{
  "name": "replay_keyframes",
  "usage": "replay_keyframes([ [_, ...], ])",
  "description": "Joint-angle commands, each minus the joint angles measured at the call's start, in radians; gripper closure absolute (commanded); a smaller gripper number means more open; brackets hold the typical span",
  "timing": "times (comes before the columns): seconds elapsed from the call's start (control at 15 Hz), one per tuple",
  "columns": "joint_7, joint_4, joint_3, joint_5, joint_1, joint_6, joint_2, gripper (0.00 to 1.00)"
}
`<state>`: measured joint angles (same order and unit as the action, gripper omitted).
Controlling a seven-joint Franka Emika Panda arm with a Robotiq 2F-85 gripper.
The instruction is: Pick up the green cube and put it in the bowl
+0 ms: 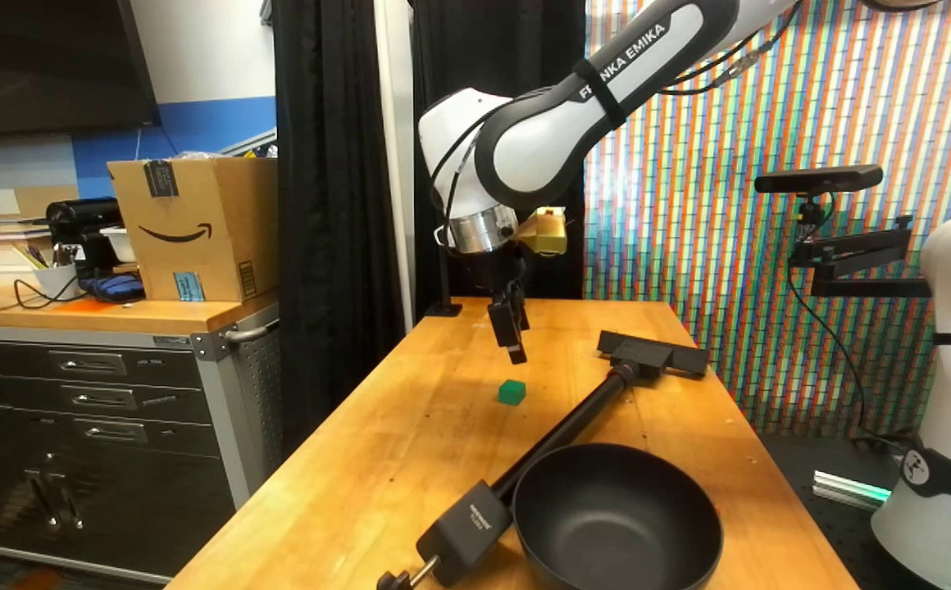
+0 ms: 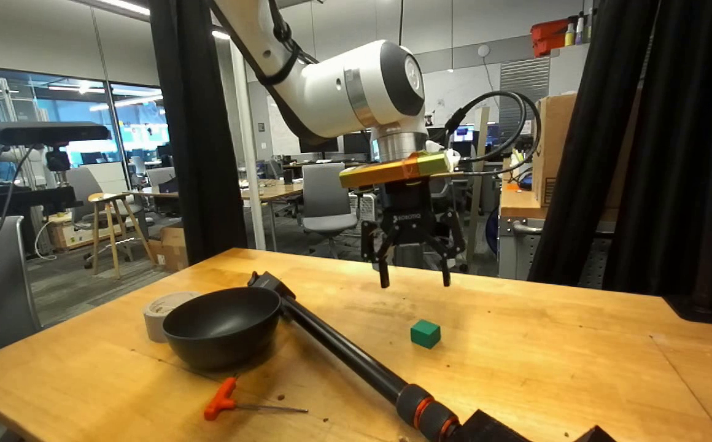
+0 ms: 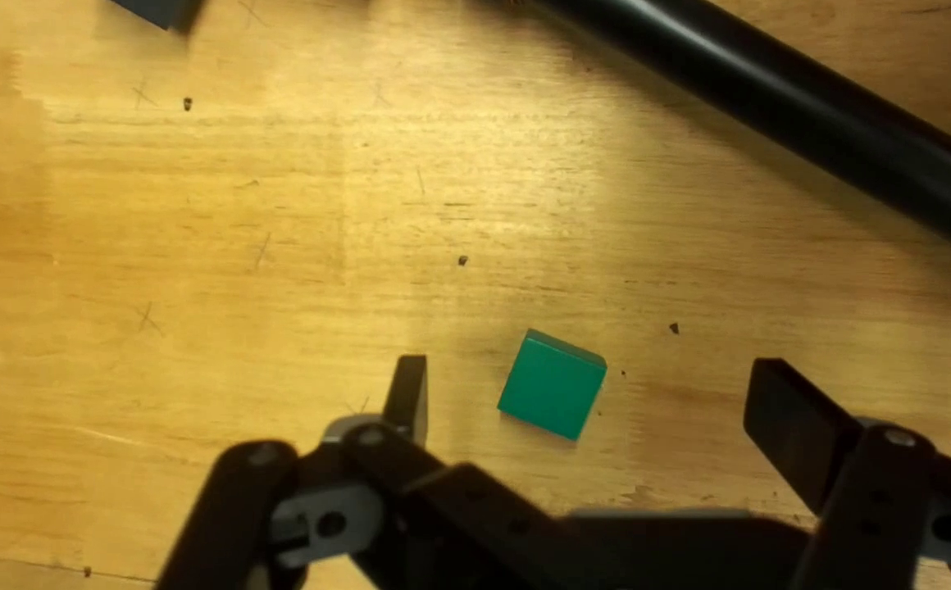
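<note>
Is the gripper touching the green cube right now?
Apart. An exterior view shows the open gripper above the green cube, with bare tabletop visible between them; the wrist view shows tabletop between the green cube and both spread jaws too.

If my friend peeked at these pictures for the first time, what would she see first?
Probably the big white robot arm, stretched over the wooden table with its open black gripper pointing down. Next, likely the little green cube, bright against the wood, showing between the open jaws in the wrist view. Then maybe the round black bowl, beside the long black pole.
</note>
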<state>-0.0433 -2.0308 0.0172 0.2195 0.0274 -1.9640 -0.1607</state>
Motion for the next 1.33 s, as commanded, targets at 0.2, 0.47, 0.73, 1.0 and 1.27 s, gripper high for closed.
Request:
replay_keyframes([
  [0.2,-0.039,0.082,0.007,-0.02,0.01,-0.021,-0.101,0.0],
  [0.47,-0.05,0.101,0.005,-0.035,0.015,-0.043,-0.152,0.0],
  [0.73,-0.06,0.109,0.006,-0.044,0.022,-0.067,-0.191,0.0],
  [1.0,-0.067,0.112,0.006,-0.05,0.03,-0.077,-0.211,0.0],
  [1.27,-0.078,0.121,0.005,-0.061,0.036,-0.074,-0.222,0.07],
])
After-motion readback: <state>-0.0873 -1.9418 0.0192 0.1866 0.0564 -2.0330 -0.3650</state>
